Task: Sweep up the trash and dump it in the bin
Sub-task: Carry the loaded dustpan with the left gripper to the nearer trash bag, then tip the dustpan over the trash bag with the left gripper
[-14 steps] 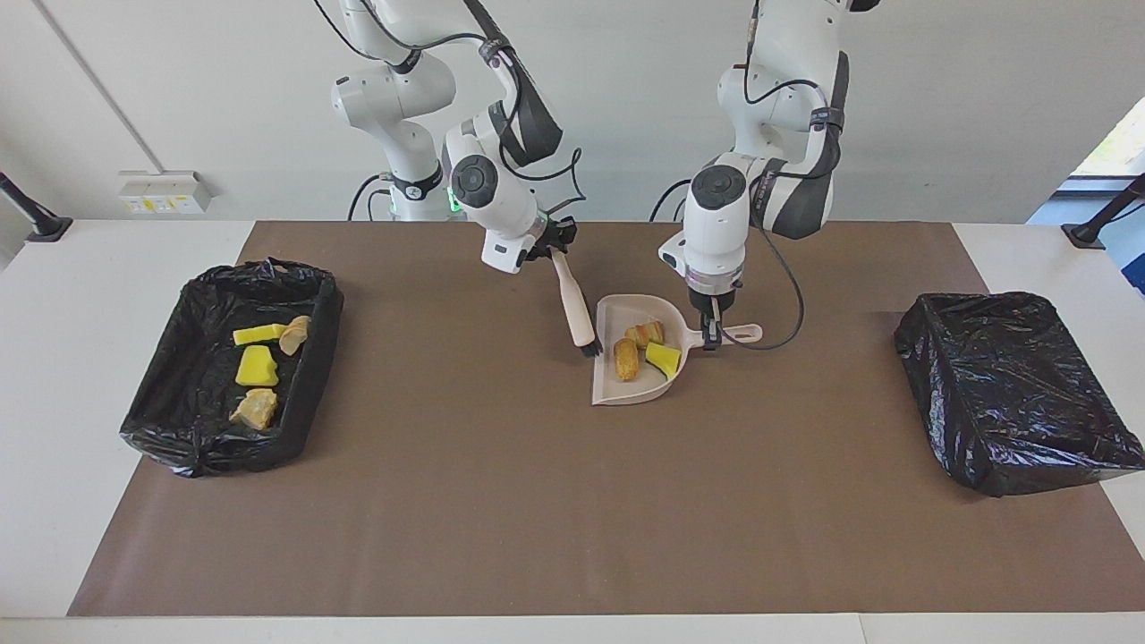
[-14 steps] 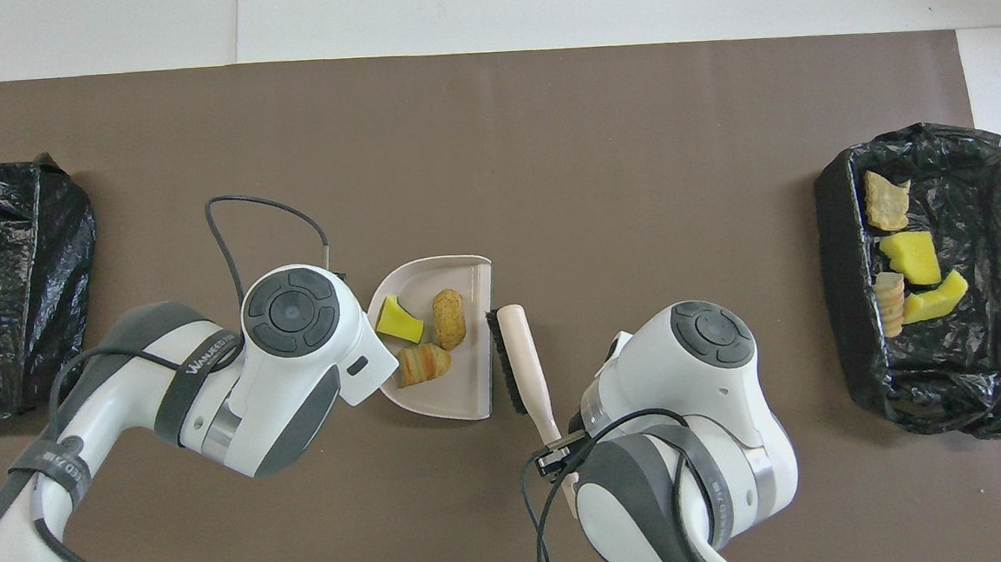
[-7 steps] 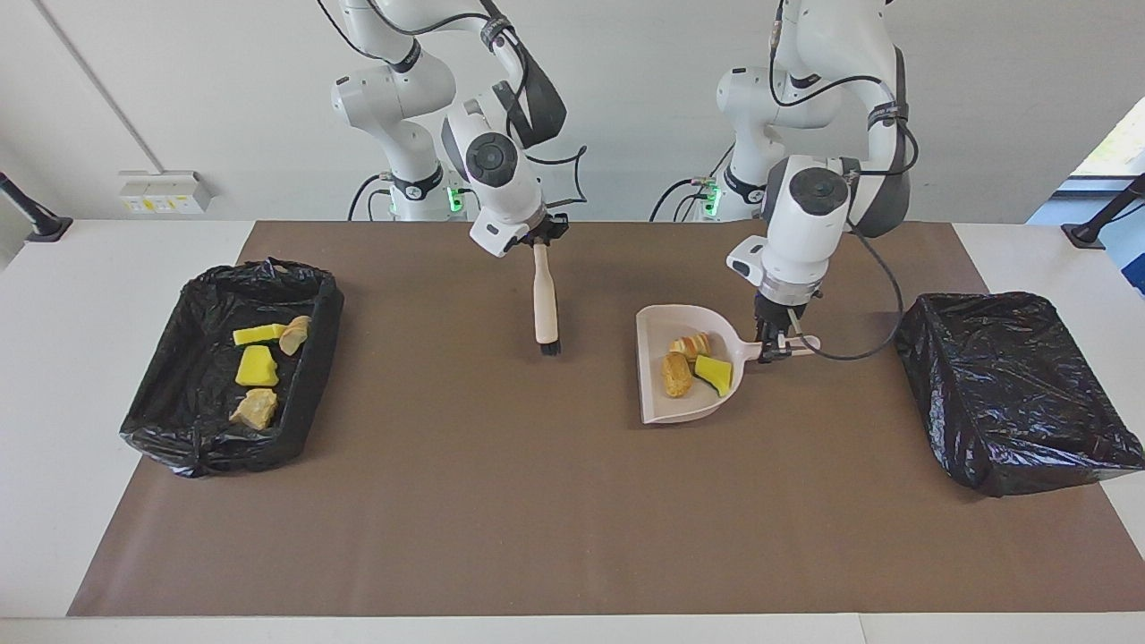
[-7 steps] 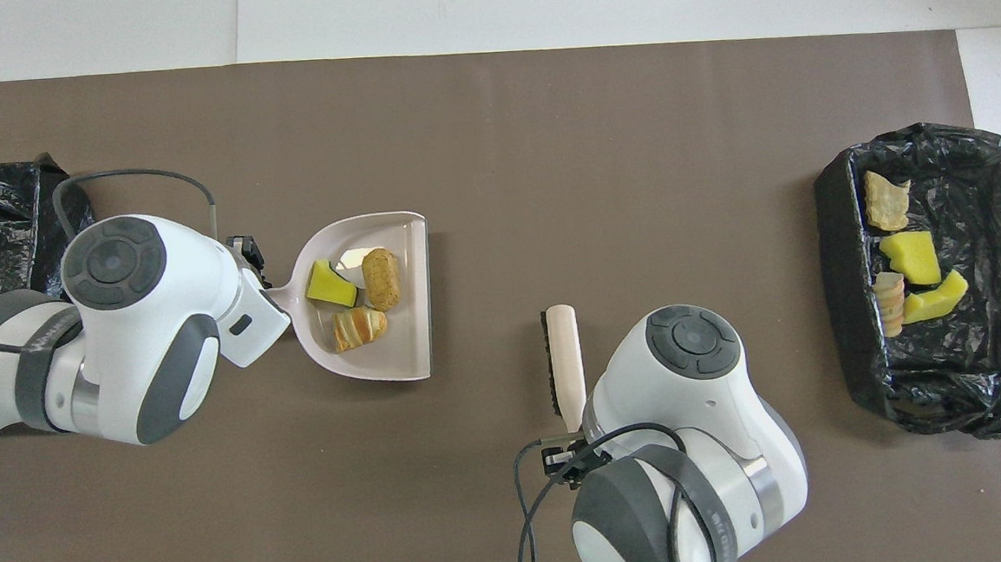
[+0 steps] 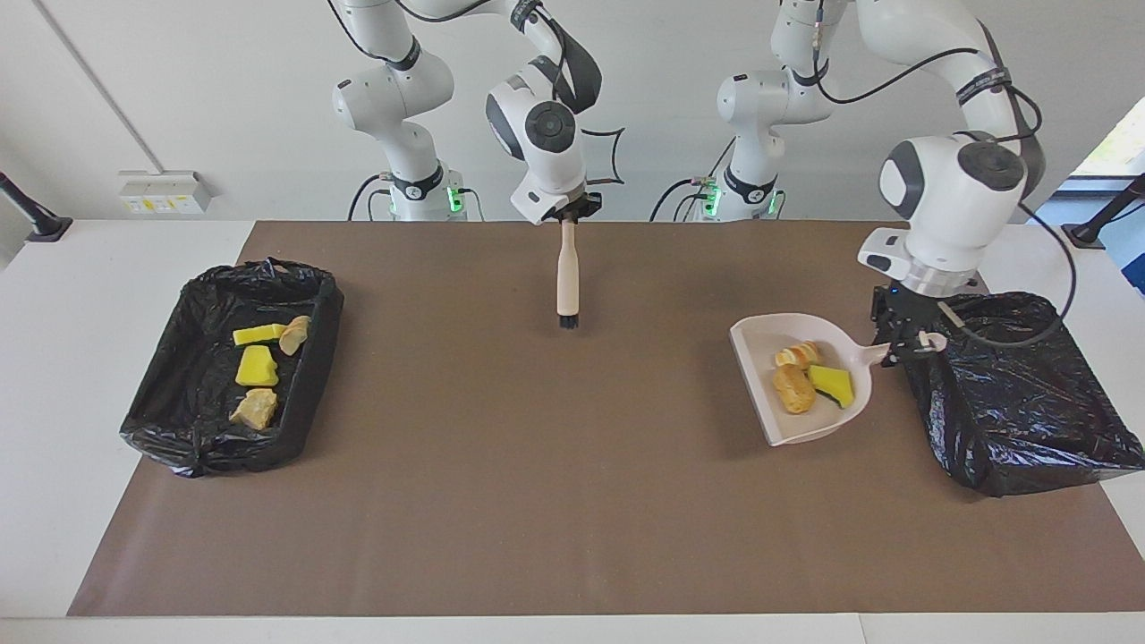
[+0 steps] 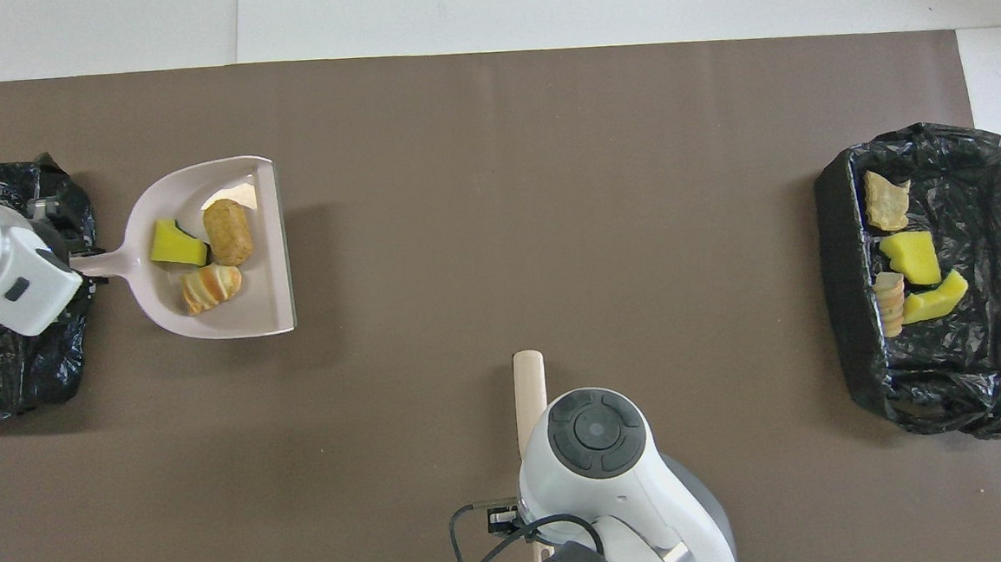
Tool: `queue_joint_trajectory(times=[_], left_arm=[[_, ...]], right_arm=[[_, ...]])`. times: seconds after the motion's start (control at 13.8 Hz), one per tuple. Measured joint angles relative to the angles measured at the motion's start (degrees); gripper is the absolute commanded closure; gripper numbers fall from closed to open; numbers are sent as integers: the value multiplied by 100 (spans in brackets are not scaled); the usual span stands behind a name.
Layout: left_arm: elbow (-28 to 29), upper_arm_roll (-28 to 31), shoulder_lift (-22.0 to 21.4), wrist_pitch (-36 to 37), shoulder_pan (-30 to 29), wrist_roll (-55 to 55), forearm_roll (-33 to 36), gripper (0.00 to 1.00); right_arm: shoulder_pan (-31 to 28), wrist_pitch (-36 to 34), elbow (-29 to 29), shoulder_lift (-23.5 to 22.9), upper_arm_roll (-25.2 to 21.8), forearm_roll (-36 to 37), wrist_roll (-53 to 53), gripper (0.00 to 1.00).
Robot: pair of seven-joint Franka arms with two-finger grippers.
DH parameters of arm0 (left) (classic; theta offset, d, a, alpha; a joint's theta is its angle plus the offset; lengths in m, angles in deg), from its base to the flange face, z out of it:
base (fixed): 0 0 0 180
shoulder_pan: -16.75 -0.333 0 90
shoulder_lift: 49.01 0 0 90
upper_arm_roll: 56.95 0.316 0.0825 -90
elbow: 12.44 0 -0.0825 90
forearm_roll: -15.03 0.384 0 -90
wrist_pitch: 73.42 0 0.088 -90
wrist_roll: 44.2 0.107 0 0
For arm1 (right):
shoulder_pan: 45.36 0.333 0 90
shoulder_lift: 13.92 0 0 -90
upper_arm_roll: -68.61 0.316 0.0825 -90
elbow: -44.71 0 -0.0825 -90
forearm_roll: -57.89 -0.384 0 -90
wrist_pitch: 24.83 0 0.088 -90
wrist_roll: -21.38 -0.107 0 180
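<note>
Three pieces of trash lie in the pale pink dustpan (image 5: 809, 420): a yellow sponge chunk (image 5: 835, 384) with a green back, a golden-brown bread-like lump (image 5: 792, 391) and a striped tan lump (image 5: 798, 355). The dustpan is raised off the brown mat (image 5: 572, 501), beside the black-lined bin (image 5: 1029, 420) at the left arm's end of the table, its open mouth turned away from that bin. The left gripper (image 5: 905, 344) is clamped on the dustpan's handle over the bin's edge. The other four scraps rest in a second black-lined bin (image 5: 179, 394) at the right arm's end: two yellow sponge chunks (image 5: 257, 366), a tan lump (image 5: 294, 334) near the bin's wall and a golden-brown lump (image 5: 256, 407) farthest from the robots. The right gripper (image 5: 567, 217) is closed on the handle of a small hand brush (image 5: 566, 277), which is held roughly level, bristles down, over the mat's middle, on the robots' side.
</note>
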Motion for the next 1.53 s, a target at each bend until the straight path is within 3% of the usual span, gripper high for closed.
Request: queue_joint_trajectory(times=[0.36,0.73,0.87,1.09,1.53], left_arm=[[-891,10,314,512,-1548,1049,-314,100],[-2419,15,1417,792,-2519,2220,-29,100],[-2768,1,1738,687,-2569,2364,531,100],[-2882,-99,1845,419,-2475,2363,1723,100],[-2872,-114,1847,448,-2159,2351,2781,100]], right_arm=[[306,160,91,-215,4,12,251,100],[304,633,160,-413,-7,19,266,100],[304,784,207,-486,-10,17,255,100],[302,813,214,-513,-14,14,250,98],[273,832,210,-521,-42,-90,235,95]])
